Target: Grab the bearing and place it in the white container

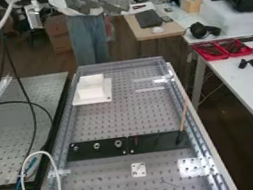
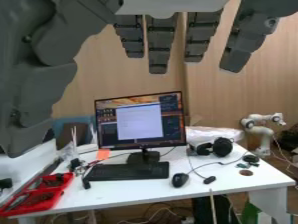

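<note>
Surface (image 1: 101,121): perforated metal plate w/ side rails. White container (image 1: 91,85) on white base plate (image 1: 108,96), twd far end, left in high view. Bearing (image 1: 119,143) on black fixture strip (image 1: 109,152), btwn container & near end; two smaller metal pcs (image 1: 96,146) alongside. Hand (image 2: 33,75): fingers (image 2: 159,45) straight, spread w/ gaps btwn.

That white container (image 1: 91,90), silvery bearing (image 1: 118,143), black strip (image 1: 160,141), grey desk (image 1: 104,121) dotted all over with dark holes, tan stick (image 1: 184,116), bright red trays (image 1: 210,51), dark grey fingers (image 2: 160,46)
</note>
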`<action>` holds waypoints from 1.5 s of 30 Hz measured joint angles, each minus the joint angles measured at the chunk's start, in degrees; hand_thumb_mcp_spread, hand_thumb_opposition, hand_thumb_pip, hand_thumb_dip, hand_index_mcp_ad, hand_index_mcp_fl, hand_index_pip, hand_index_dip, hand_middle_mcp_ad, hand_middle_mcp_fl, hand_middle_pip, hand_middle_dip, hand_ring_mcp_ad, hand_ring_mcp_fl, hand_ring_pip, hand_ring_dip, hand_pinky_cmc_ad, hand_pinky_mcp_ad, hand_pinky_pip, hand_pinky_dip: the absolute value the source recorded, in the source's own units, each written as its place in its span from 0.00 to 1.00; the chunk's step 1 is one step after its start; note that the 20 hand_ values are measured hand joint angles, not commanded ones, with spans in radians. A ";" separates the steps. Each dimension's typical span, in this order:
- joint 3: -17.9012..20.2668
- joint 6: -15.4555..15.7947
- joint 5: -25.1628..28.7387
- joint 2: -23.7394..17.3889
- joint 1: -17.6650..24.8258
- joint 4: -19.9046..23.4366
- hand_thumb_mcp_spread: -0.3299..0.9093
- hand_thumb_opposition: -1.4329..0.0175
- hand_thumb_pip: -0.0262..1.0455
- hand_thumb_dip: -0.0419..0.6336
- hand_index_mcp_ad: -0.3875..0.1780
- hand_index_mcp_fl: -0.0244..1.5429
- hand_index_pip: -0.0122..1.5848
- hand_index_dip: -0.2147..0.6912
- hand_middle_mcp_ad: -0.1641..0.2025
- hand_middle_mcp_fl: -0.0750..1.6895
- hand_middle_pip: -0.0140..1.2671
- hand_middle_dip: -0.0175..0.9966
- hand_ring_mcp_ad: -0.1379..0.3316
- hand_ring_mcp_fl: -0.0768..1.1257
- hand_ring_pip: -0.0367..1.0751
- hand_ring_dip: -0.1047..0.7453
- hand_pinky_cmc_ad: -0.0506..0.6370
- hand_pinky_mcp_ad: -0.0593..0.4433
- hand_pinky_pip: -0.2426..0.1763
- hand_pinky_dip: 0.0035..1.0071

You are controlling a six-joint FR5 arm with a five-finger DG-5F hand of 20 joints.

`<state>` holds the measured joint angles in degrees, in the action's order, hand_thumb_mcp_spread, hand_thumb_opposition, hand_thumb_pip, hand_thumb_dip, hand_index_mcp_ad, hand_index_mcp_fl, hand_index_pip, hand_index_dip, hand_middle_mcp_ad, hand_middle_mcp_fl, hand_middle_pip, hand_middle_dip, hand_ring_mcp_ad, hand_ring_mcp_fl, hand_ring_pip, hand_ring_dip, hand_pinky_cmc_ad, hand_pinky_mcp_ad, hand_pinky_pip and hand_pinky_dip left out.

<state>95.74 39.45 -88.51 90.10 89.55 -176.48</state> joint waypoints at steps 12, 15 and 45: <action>5.01 0.61 4.06 -0.80 0.49 3.66 0.48 0.50 0.44 0.13 0.67 0.03 0.06 0.30 0.57 0.11 0.11 0.19 0.62 0.07 0.12 0.17 0.53 0.67 0.43 0.25; 6.34 0.80 5.61 -0.89 0.73 4.72 0.48 0.50 0.44 0.13 0.67 0.03 0.06 0.29 0.57 0.11 0.11 0.19 0.62 0.07 0.12 0.17 0.53 0.68 0.43 0.25; 21.86 -4.15 30.41 2.21 4.87 26.36 0.53 0.48 0.49 0.30 0.65 0.06 0.13 0.34 0.56 0.09 0.11 0.19 0.64 0.07 0.13 0.18 0.53 0.68 0.43 0.26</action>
<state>117.60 35.30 -58.10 92.31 94.42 -150.12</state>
